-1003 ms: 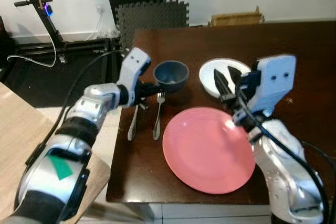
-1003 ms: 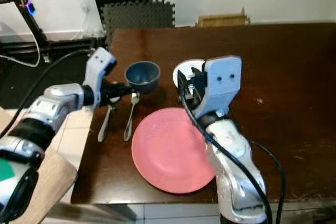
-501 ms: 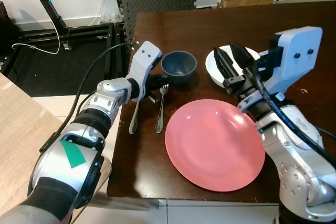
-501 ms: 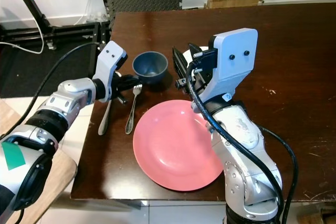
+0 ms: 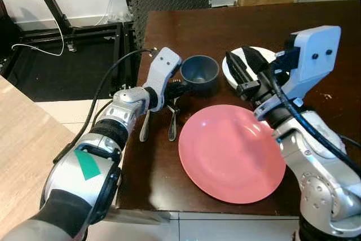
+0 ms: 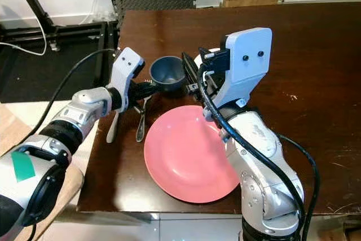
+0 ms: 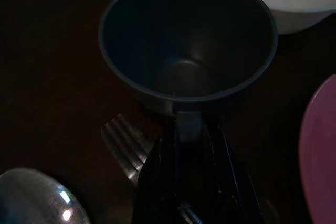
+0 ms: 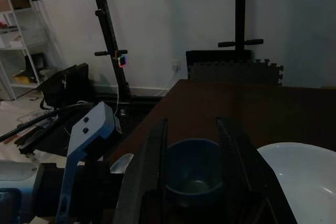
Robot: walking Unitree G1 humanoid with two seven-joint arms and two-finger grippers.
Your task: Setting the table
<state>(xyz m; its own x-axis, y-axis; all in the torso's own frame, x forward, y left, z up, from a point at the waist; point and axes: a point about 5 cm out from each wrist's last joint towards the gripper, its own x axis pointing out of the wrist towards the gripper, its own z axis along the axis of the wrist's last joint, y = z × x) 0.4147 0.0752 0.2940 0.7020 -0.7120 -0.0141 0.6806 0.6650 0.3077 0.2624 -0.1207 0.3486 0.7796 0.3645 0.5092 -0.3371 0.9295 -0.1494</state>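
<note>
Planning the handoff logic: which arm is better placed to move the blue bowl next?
Left. The left claw is already at the blue bowl's handle; the right claw hangs open above the white plate.

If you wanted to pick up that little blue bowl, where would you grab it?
By its handle, pinching it from both sides. The blue bowl stands upright and open-topped, and one finger can go on each side of the handle. The left end effector is already at the handle, approaching from the robot's left, away from the white plate.
</note>
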